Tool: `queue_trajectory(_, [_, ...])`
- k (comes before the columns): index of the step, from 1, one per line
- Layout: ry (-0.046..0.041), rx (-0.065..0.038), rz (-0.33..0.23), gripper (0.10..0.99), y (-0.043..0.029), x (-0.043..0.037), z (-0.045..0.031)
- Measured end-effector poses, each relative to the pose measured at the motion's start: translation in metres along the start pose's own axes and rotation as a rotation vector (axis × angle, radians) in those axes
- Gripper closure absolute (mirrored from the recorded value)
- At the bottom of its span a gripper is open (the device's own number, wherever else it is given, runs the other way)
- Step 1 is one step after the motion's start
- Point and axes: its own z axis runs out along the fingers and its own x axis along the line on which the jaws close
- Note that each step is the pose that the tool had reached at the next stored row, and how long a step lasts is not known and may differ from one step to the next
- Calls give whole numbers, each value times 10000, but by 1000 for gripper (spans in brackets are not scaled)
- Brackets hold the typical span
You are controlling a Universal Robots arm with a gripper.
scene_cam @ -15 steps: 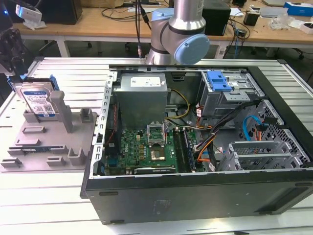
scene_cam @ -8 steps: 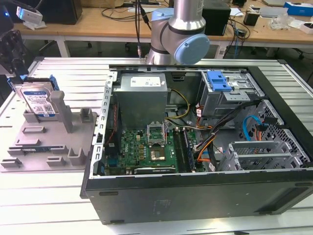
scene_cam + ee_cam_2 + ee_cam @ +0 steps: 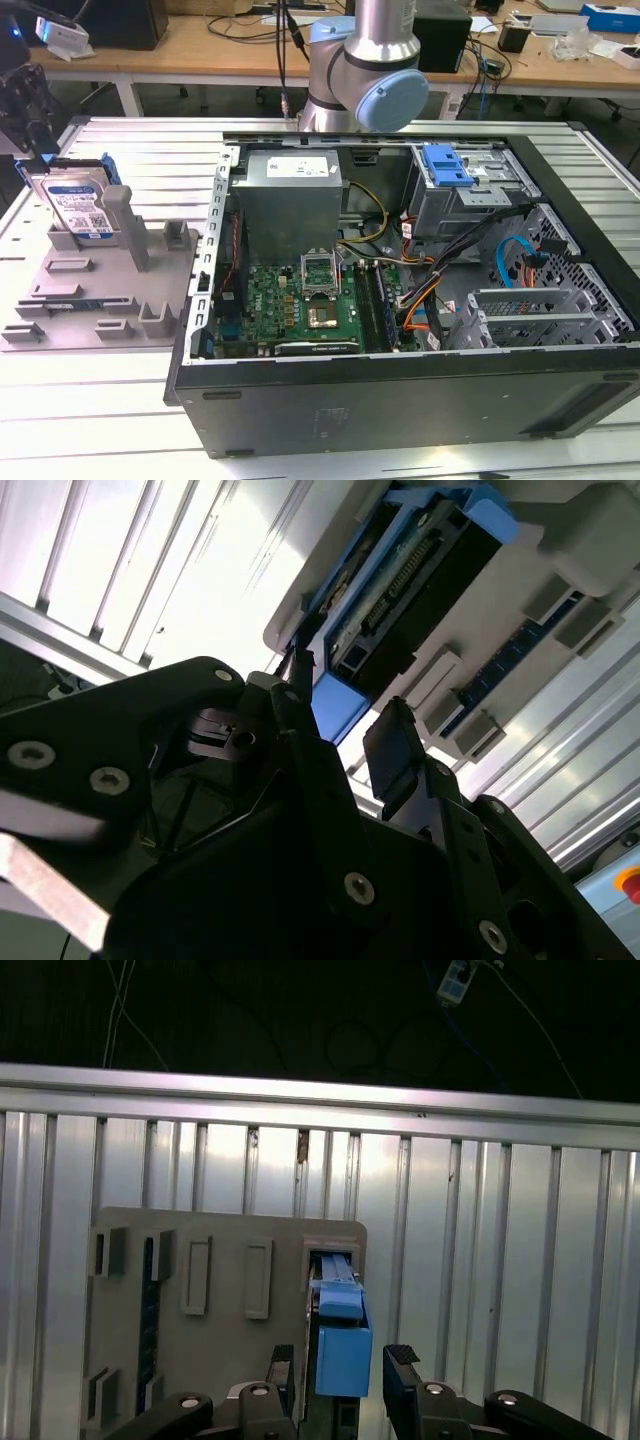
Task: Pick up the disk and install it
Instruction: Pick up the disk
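1. The disk (image 3: 75,205) stands on edge in the grey plastic stand (image 3: 100,295) at the upper left of the exterior view. It is well apart from the open computer case (image 3: 400,390), which takes up the centre and right of that frame. Both sit on the ribbed aluminium table (image 3: 150,150).
2. The gripper (image 3: 342,1362) hangs directly over the disk's upper edge. In both wrist views its fingers (image 3: 403,1375) are spread apart, one on each side of the blue carrier frame (image 3: 343,1345), and they have hold of nothing.
3. The step in hand looks like the grasp itself. The disk is seated in the stand and has not been lifted.
4. Centring matters most. In the first wrist view one finger sits just beside the frame while the other shows a clear gap. If the fingers closed like that, the near one would likely shove the disk sideways in its slot. It would be better to shift the gripper until both gaps match, so that the pads meet the disk together.
5. Depth matters too. The disk is thin and flat, and its metal faces are probably slick. The pads should therefore reach well down onto the broad faces and not pinch only the plastic frame, which may flex.
6. An upright post (image 3: 120,225) of the stand rises just beside the disk. The fingers need to stay clear of it as they close, or the stand may be dragged along with the disk.
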Motion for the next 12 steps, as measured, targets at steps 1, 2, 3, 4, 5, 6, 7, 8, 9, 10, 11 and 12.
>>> queue_trajectory(1, [0, 1, 0, 604, 1, 0, 8])
queue_trajectory(2, [0, 0, 0, 604, 1, 0, 14])
queue_trajectory(3, [1, 0, 0, 604, 1, -3, 22])
queue_trajectory(4, [1, 0, 2, 604, 1, -6, 26])
queue_trajectory(5, [0, 2, 1, 604, 2, -8, 36])
queue_trajectory(6, [0, 3, -1, 604, 3, -9, 46])
queue_trajectory(7, [0, 2, 0, 604, 5, -9, 51])
queue_trajectory(8, [1, 2, 0, 604, 8, -10, 58])
queue_trajectory(9, [1, 2, 0, 604, 12, -10, 64])
queue_trajectory(10, [1, 3, 0, 604, 15, -10, 70])
queue_trajectory(11, [0, 7, 0, 604, 21, -11, 80])
queue_trajectory(12, [0, 8, 0, 604, 23, -11, 86])
